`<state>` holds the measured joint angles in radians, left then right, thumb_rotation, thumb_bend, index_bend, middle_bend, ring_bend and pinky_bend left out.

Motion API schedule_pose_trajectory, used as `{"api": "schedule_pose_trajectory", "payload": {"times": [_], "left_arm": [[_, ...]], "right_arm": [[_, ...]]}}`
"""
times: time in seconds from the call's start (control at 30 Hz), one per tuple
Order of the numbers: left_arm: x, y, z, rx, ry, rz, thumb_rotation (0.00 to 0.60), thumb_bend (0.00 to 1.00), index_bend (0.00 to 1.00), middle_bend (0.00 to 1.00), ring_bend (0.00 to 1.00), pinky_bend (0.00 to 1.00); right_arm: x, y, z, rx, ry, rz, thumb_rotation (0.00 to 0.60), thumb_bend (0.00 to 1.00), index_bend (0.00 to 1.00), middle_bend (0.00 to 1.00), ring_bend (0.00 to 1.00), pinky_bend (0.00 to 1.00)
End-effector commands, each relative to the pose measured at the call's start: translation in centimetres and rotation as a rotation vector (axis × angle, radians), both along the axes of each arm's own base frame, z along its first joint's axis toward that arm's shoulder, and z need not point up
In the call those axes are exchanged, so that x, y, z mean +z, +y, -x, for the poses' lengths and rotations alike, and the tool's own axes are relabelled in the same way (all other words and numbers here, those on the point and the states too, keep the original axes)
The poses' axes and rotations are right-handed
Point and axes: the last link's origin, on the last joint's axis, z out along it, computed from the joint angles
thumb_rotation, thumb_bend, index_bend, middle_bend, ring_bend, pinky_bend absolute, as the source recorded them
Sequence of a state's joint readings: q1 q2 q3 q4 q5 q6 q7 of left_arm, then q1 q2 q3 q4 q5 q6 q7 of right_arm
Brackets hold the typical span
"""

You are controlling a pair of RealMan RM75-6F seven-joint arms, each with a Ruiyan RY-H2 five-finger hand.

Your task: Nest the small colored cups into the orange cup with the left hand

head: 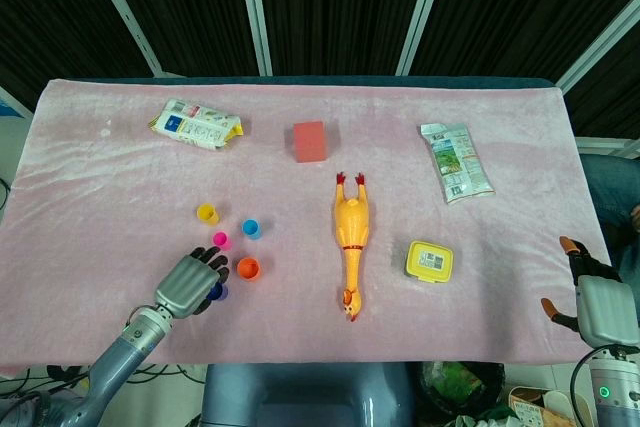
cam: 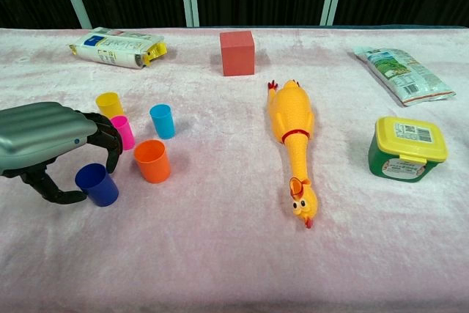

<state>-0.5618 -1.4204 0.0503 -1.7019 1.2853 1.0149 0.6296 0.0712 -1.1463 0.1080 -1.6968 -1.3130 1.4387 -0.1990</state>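
A pink cloth covers the whole table. On it, the biggest thing is the rubber chicken, lying lengthwise near the middle with its head toward the robot.

The left arm comes in low from the near left corner, forearm slanting up toward the cups. Its left hand sits palm down just above the cloth, knuckles arched, dark fingers curled downward and the thumb hooked in below. The blue cup stands upright in that curve, between fingers and thumb; they sit close around it, but I cannot tell whether they actually grip it.

The right hand waits at the near right edge, well apart from everything, fingers spread and holding nothing.

A snack bag lies far right, a soft packet far left, a red block between them at the back. A green tub with a yellow lid sits right of the chicken.

The orange cup stands upright just right of the blue one, mouth up, nothing visible inside it. Behind it stand the cyan cup, the magenta cup touching the fingers' backs or nearly so, and the yellow cup beyond that.
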Motion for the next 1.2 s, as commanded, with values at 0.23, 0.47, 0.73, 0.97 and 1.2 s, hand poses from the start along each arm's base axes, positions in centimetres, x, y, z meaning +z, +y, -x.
{"api": "schedule_pose_trajectory", "payload": {"times": [0.23,0.47,0.73,0.97,1.2], "left_arm": [[0.0,0.0,0.1,0.014,-0.003,0.011,0.6,0.27,0.45,0.26,0.14,0.24],[0.0,0.1,0.3,0.019,0.003,0.011,0.6,0.27,0.45,0.26,0.14,0.24],[0.2,0.2,0.1,0.017,-0.005,0.005,0.6,0.27,0.45,0.26,0.14,0.24],[0.3,0.3,0.0,0.014,-0.015,0.005,0.6,0.27,0.45,0.26,0.14,0.24],[2.9,0.3,-1.8,-0.014,-0.104,-0.044,0.6,0.27,0.45,0.26,0.14,0.24]], "right_arm": [[0.0,0.0,0.0,0.003,0.0,0.0,0.6,0.14,0.12,0.12,0.25,0.26],[0.0,0.0,0.0,0.0,-0.002,0.002,0.6,0.14,0.12,0.12,0.25,0.26],[0.0,0.0,0.0,0.001,0.005,0.001,0.6,0.15,0.12,0.12,0.25,0.26],[0.0,0.0,0.0,0.004,0.012,0.001,0.6,0.15,0.12,0.12,0.25,0.26],[0.0,0.0,0.0,0.0,0.01,0.002,0.6,0.15,0.12,0.12,0.25,0.26]]}}
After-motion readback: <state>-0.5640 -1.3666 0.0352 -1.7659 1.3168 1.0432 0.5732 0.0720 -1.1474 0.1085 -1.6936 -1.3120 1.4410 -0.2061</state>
